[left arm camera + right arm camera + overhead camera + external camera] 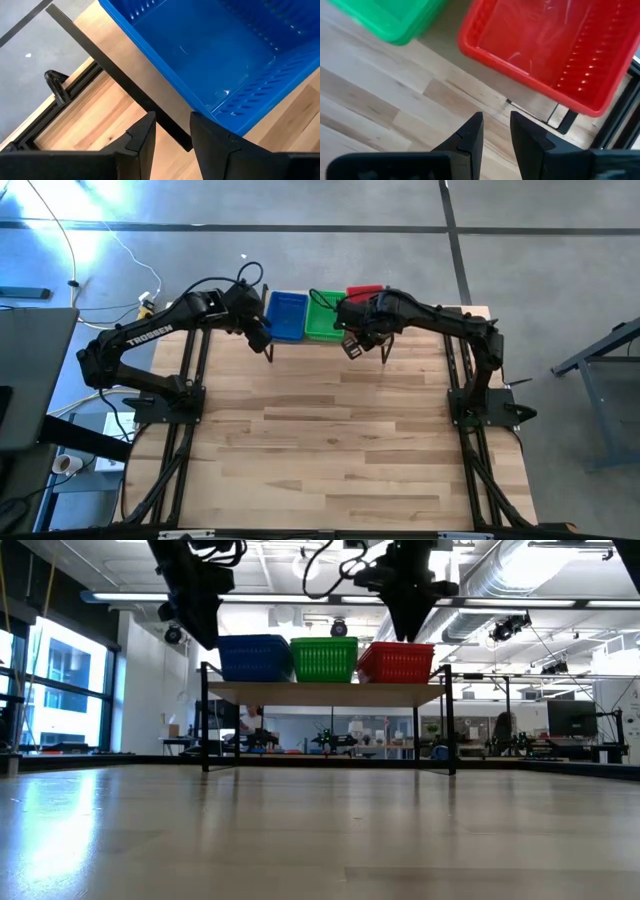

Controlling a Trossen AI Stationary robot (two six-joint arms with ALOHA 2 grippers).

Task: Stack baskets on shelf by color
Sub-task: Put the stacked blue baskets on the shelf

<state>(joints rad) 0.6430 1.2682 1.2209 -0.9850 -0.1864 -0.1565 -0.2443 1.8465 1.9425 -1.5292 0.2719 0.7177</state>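
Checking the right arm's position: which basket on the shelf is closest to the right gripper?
The red basket, at the shelf's right end; the right gripper hangs empty just in front of it, while the green basket sits off to one side.

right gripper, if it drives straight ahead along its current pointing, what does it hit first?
Probably the shelf plank, just short of the red basket. In the right wrist view the right gripper, fingers a narrow gap apart and holding nothing, aims at bare wood near that basket's rim; the green basket sits off-line. Depth is unclear.

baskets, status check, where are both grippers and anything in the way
Left gripper empty, slightly open, by the blue stack. Right gripper empty, slightly open, by the red stack. Blue, green, red side by side on the shelf. Nothing in the way.
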